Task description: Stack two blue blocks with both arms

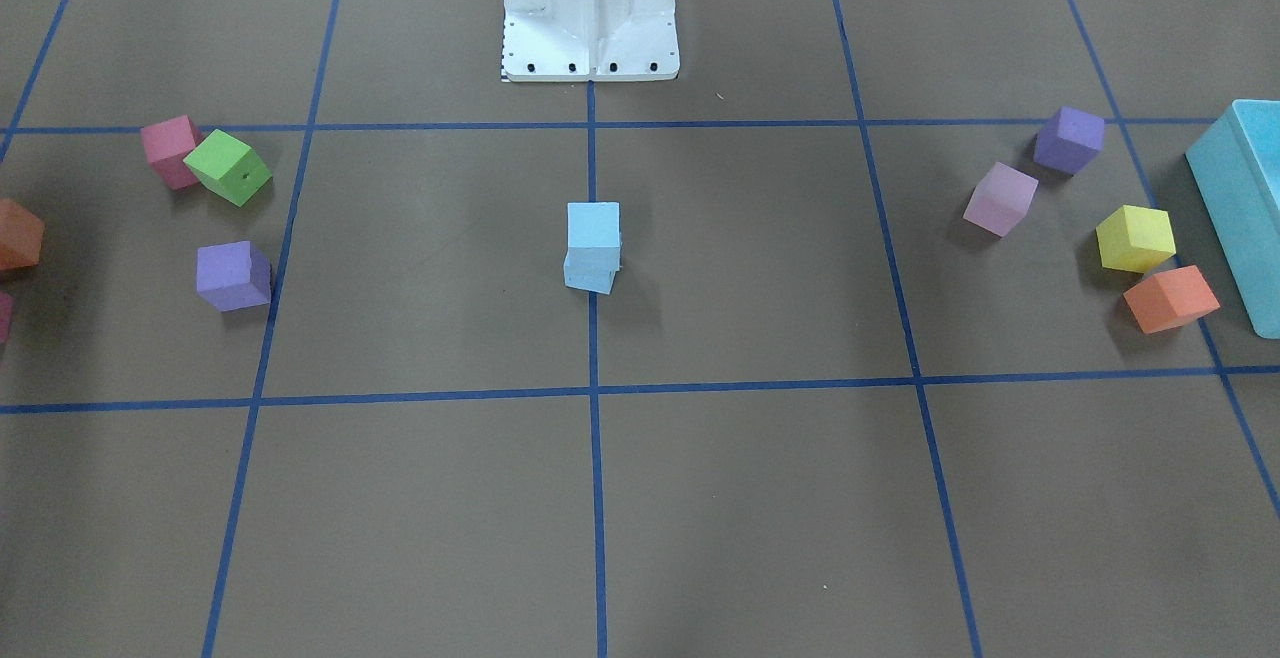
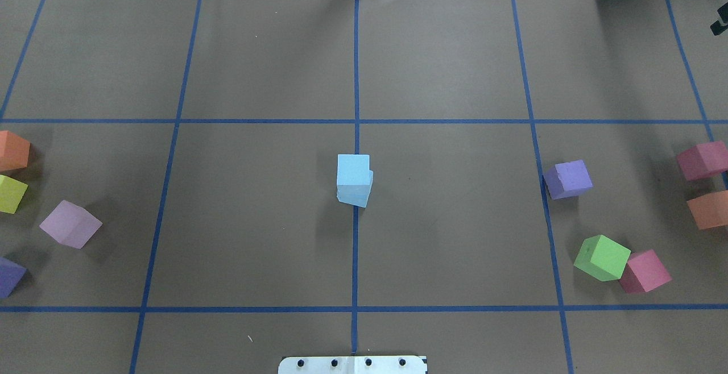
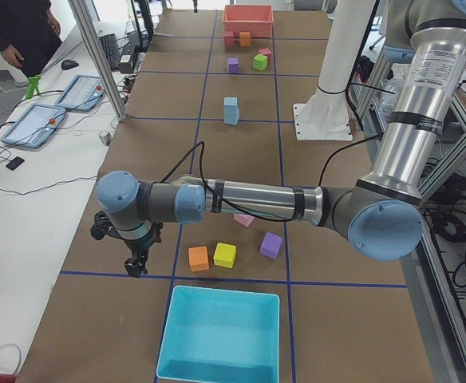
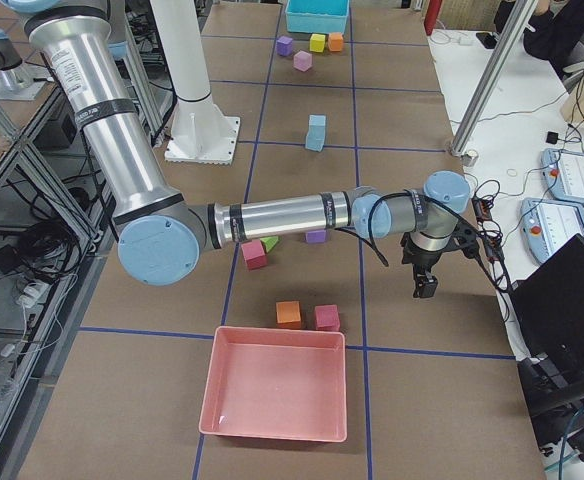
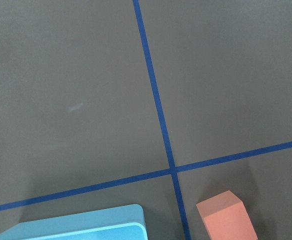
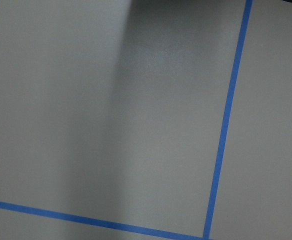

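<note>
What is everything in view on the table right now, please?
blue blocks: 2, pale blue, stacked at the table's centre
purple cubes: 2, purple, one on each side
lilac cube: 1, pale lilac, robot's left side
yellow cube: 1, yellow, left side
orange cubes: 2, orange, one on each side
green cube: 1, green, right side, beside a pink cube
pink cubes: 2, pink, right side
turquoise bin: 1, turquoise, table's left end
pink bin: 1, salmon pink, table's right end
pedestal: 1, white, centre of robot's edge
left arm: 1, grey, over the left end; left gripper downward, state unclear
right arm: 1, grey, over the right end; right gripper downward, state unclear
</note>
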`<action>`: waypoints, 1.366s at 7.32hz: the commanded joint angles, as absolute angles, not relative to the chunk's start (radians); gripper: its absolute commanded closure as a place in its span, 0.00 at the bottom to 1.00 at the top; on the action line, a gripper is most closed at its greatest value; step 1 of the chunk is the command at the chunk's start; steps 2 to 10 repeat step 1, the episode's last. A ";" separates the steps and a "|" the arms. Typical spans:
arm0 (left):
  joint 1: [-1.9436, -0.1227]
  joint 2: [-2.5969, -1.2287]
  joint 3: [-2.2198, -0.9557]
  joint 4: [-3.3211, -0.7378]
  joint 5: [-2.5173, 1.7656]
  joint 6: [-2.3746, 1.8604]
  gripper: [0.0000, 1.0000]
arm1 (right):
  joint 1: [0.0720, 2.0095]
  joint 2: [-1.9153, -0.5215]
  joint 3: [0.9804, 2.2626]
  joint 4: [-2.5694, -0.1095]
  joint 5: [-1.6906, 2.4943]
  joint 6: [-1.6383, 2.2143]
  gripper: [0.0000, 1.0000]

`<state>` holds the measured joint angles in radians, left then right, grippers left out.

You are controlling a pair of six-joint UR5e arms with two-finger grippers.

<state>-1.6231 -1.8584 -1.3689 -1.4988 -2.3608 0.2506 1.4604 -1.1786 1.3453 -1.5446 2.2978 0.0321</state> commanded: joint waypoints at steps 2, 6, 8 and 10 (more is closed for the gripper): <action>-1.624 -1.858 -1.367 -1.500 -2.361 0.252 0.02 | 1.460 -1.177 1.345 -1.545 2.298 0.032 0.00; -1.624 -1.858 -1.367 -1.500 -2.361 0.252 0.02 | 1.460 -1.177 1.345 -1.545 2.298 0.032 0.00; -1.624 -1.858 -1.367 -1.500 -2.361 0.252 0.02 | 1.460 -1.177 1.345 -1.545 2.298 0.032 0.00; -1.624 -1.858 -1.367 -1.500 -2.361 0.252 0.02 | 1.460 -1.177 1.345 -1.545 2.298 0.032 0.00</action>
